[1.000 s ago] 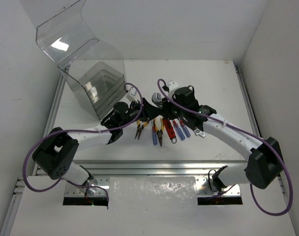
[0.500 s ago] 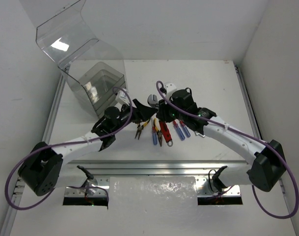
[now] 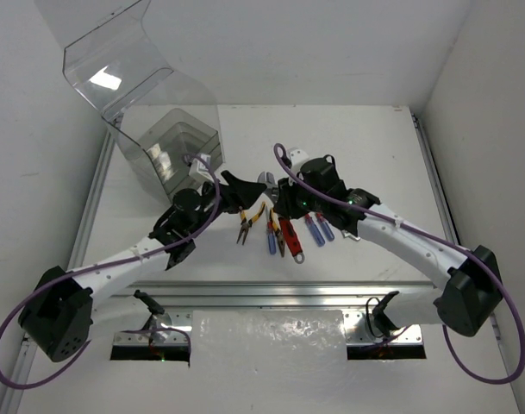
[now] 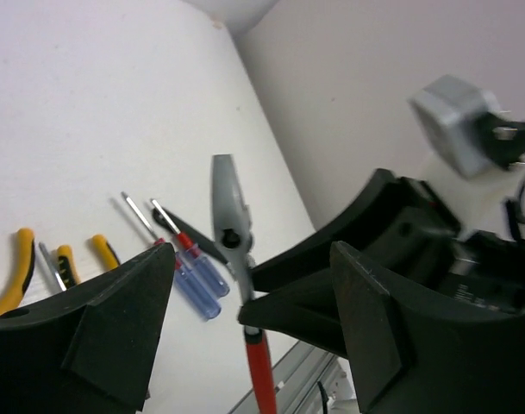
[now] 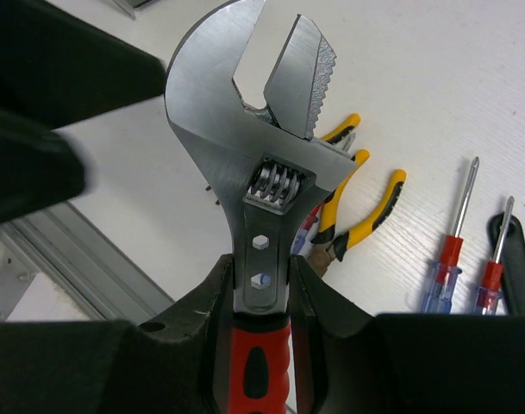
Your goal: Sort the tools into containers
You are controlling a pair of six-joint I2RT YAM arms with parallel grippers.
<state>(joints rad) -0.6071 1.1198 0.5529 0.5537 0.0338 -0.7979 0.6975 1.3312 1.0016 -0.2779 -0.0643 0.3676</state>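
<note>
Top view: clear box (image 3: pixel 171 164) upper left, just stacked trays (image 3: pixel 186 142) inside; pliers (image 3: pixel 245 226) and screwdrivers (image 3: pixel 315 229) lined up mid-frame.

Left wrist: left claw (image 4: pixel 249 254) spread apart, wrench (image 4: pixel 228 207) showing in the gap, centre frame.

Right wrist, only clear here: right claw (image 5: pixel 260 285) clamped on the wrench neck, bottom centre.

We see the wrench (image 5: pixel 258 164) in brushed grey metal, faintly scratched, with a ridged red grip. The pliers (image 5: pixel 374 210) wear smooth yellow plastic, and the screwdrivers (image 5: pixel 436 293) have translucent blue plastic handles on bright metal shafts. The box (image 3: pixel 171 151) is clear glossy plastic; the bench (image 3: pixel 365 138) looks matt white.
</note>
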